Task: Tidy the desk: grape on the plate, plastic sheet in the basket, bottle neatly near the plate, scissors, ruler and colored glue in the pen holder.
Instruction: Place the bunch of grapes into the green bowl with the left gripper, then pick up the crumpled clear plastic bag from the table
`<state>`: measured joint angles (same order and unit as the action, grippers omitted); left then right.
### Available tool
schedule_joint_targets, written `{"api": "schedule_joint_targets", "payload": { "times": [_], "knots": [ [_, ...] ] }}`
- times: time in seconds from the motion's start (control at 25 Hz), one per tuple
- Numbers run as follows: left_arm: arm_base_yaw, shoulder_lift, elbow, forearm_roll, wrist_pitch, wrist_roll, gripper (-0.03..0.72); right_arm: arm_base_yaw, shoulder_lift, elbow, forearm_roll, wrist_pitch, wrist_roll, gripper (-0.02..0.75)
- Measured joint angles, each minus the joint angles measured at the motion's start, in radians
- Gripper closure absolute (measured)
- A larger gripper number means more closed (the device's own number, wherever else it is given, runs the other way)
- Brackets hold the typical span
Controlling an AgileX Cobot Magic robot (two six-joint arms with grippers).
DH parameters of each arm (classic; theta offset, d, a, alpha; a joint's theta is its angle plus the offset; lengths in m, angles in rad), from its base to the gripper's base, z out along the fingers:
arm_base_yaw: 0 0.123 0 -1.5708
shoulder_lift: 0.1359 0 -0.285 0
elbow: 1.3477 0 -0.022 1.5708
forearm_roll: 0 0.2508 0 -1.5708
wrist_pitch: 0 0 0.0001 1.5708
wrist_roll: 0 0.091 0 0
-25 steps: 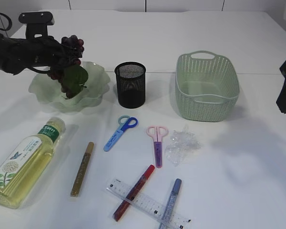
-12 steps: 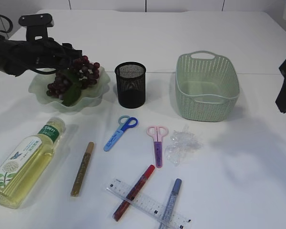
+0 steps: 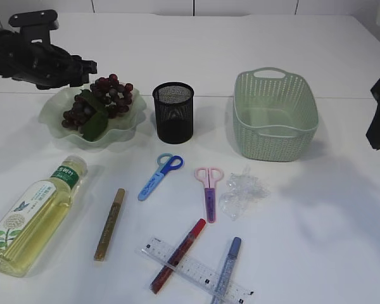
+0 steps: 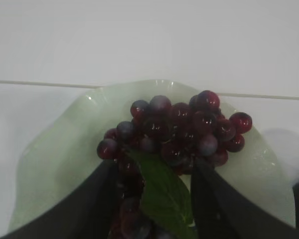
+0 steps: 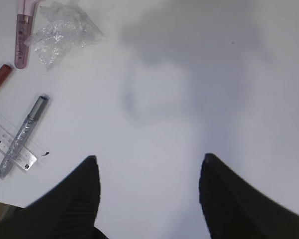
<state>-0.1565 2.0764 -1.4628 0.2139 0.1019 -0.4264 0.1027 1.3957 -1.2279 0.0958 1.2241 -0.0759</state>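
The white bench (image 3: 316, 240) carries everything. On the far right stands the green basket (image 3: 275, 115), on the far left the plate (image 3: 54, 114). The grape (image 3: 98, 101) lies on this plate. The left claw (image 3: 88, 66) is open above it, holding nothing. The right claw (image 5: 147, 164) is open over bare bench near the plastic sheet (image 3: 240, 190).

Bright, even overhead light; soft shadows; blurry wrist views, sharper exterior view.
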Motion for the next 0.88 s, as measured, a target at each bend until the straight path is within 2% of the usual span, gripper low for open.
{"api": "schedule_joint_targets", "payload": {
  "times": [0.16, 0.4, 0.68, 0.88],
  "knots": [
    [-0.010, -0.042, 0.000, -0.042, 0.116, 0.000, 0.337, 0.000, 0.000, 0.000, 0.001, -0.006, 0.002, 0.245],
    [-0.055, -0.073, 0.000, -0.110, 0.297, 0.011, 0.431, 0.000, 0.000, 0.000, 0.001, -0.010, 0.002, 0.245],
    [-0.083, -0.127, -0.002, -0.309, 0.522, 0.231, 0.441, 0.000, 0.000, 0.000, 0.001, -0.013, 0.012, 0.245],
    [-0.083, -0.168, -0.058, -0.340, 0.747, 0.288, 0.402, 0.000, 0.000, 0.000, 0.001, -0.004, 0.103, 0.245]
  ]
}}
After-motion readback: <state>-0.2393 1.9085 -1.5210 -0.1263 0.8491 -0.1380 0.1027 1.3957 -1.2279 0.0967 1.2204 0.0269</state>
